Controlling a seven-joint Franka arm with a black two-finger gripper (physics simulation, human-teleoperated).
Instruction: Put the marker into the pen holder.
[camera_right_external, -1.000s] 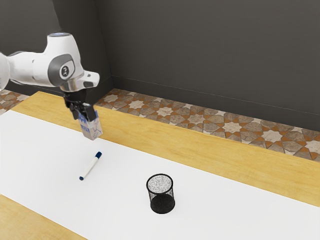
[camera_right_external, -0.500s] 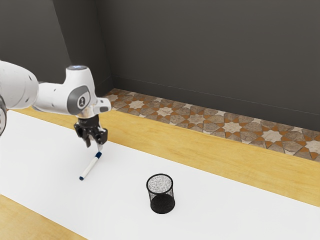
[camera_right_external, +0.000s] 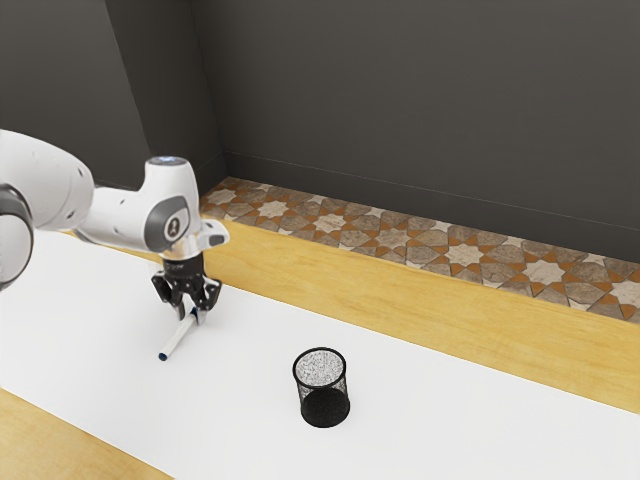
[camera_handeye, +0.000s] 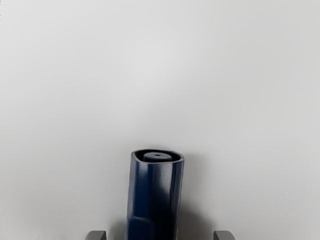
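In the exterior view my gripper (camera_right_external: 190, 312) is low over the table at the marker's dark-capped end, its fingers apart on either side of it. The white marker (camera_right_external: 177, 338) lies on the white table top. In the wrist view the dark blue cap (camera_handeye: 154, 200) lies between the two fingertips of my open gripper (camera_handeye: 160, 236), with a gap on both sides. The black mesh pen holder (camera_right_external: 323, 388) stands upright, toward the exterior view's right from the marker.
A white sheet (camera_right_external: 430, 415) covers the middle of the wooden table (camera_right_external: 400, 285). Behind the table are a patterned tile floor and a dark wall.
My arm has come down to the marker, and the hand has turned. A white and blue box seen at the gripper in the earliest picture is no longer in view. Marker and pen holder have stayed put.
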